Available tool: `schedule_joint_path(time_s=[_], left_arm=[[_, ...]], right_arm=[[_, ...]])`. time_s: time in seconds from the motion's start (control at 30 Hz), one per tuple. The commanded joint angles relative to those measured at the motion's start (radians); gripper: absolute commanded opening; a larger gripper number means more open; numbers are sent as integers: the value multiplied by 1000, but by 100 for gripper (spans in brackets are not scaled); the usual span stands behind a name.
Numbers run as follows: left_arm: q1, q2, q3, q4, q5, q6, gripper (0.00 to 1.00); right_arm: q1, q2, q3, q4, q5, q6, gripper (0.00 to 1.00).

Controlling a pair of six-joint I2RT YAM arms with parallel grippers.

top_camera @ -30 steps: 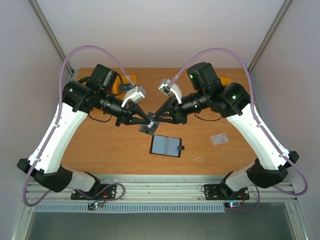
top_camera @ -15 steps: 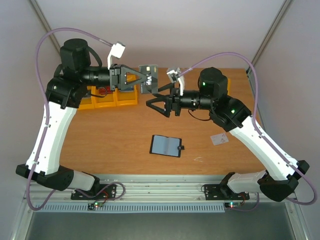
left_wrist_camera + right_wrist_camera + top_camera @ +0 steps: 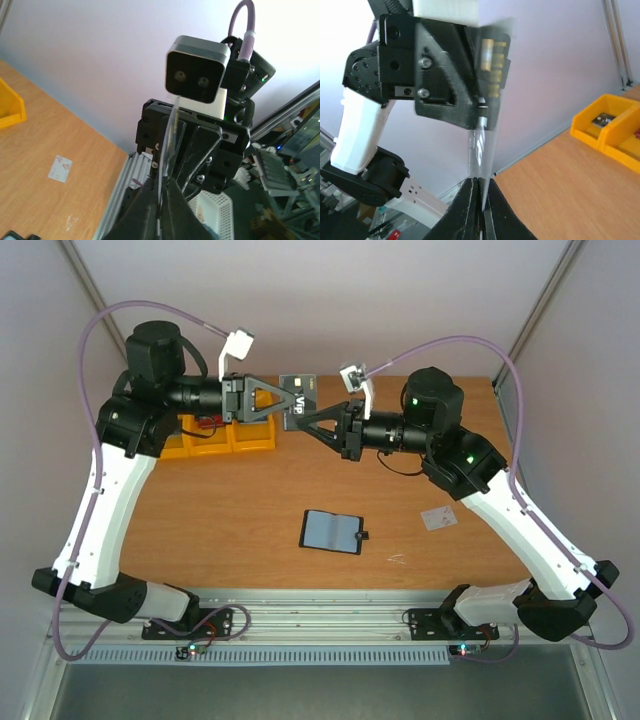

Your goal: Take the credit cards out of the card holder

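Note:
The card holder [image 3: 331,531] lies open on the table, grey-blue inside up, with its black tab on the right. A dark card with "VIP" lettering [image 3: 299,392] is held high above the table's back. My left gripper [image 3: 292,405] is shut on it and sees it edge-on in the left wrist view [image 3: 170,145] between its fingers [image 3: 145,210]. My right gripper [image 3: 297,423] is shut on the card's opposite edge [image 3: 487,125], meeting the left gripper tip to tip. A whitish card [image 3: 438,517] lies on the table to the right of the holder. Something red shows in a yellow bin.
Yellow bins [image 3: 225,435] stand at the back left of the table, below the left arm, and also show in the right wrist view [image 3: 610,125]. The whitish card shows in the left wrist view [image 3: 60,168]. A metal rail runs along the table's near edge [image 3: 320,605].
The left gripper lifted the dark card from just above the holder up toward the back. The right gripper let go, followed it open, and has now shut on the card's edge.

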Motion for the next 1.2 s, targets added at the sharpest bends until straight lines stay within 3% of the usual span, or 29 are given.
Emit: schedule_joint_path(time_s=[0.0, 0.07, 0.1, 0.13, 0.27, 0.4, 0.47, 0.67, 0.8, 0.87, 1.0, 1.17], left_arm=[[0, -32, 2, -113, -33, 93, 30], [-1, -25, 46, -235, -100, 256, 90], [-1, -15, 92, -315, -156, 328, 98], [-2, 0, 153, -385, -212, 478, 99], [-47, 35, 367, -581, -428, 1078, 99], [-136, 12, 345, -578, -625, 1708, 99], [-150, -9, 294, -464, -646, 2008, 99], [-189, -5, 233, -96, -600, 2305, 99], [-191, -37, 12, 204, -576, 2579, 99], [-191, -43, -108, 434, -538, 2617, 98], [-190, -28, -228, 725, -499, 2620, 73], [-192, -44, -313, 847, -452, 2583, 56]], right_arm=[[-30, 12, 70, -69, 37, 83, 1], [-64, 23, 113, -186, 43, 140, 1], [-85, 29, 140, -244, 44, 165, 1], [-112, 38, 169, -311, 29, 197, 1], [-239, 59, 239, -429, -111, 334, 1], [-255, 126, 387, -537, -196, 349, 1], [-253, 159, 452, -570, -230, 354, 1], [-245, 183, 502, -558, -281, 383, 1], [-234, 184, 502, -528, -301, 400, 1], [-233, 182, 501, -523, -305, 401, 1], [-227, 176, 499, -519, -310, 398, 1], [-227, 175, 495, -545, -289, 374, 1]])
